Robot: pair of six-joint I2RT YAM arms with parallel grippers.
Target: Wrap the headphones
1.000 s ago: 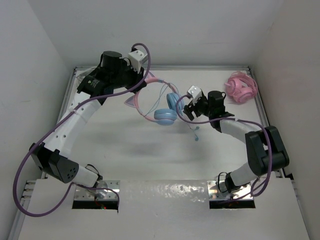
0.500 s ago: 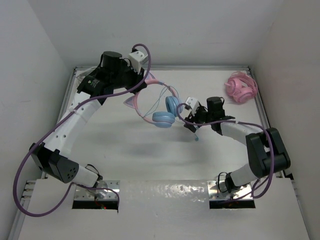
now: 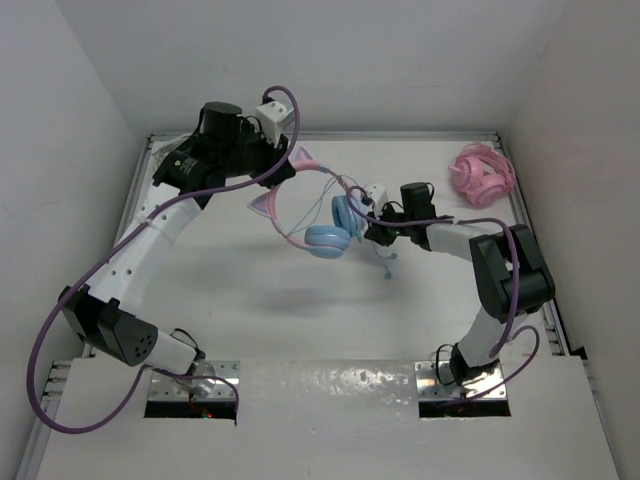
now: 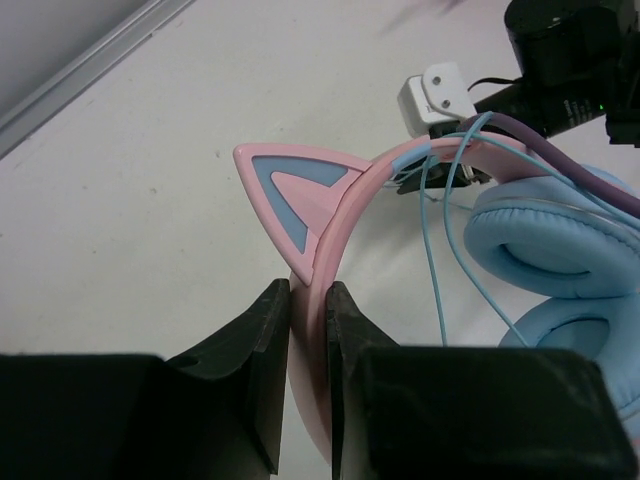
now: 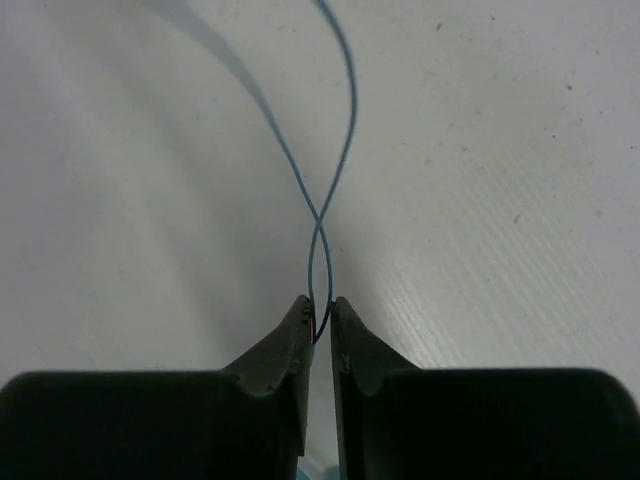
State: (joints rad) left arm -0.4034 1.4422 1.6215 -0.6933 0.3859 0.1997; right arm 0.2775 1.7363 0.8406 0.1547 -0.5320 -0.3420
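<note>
The headphones are at the far middle of the desk, between the two arms. The left fingers are clamped on the pink headband just below one cat ear (the blue ear cups show to the right of that grip). The right fingers are almost shut, pinching the thin blue cable, whose two strands cross just beyond the tips. A pink bundle of headphones lies in the far right corner, well apart.
</note>
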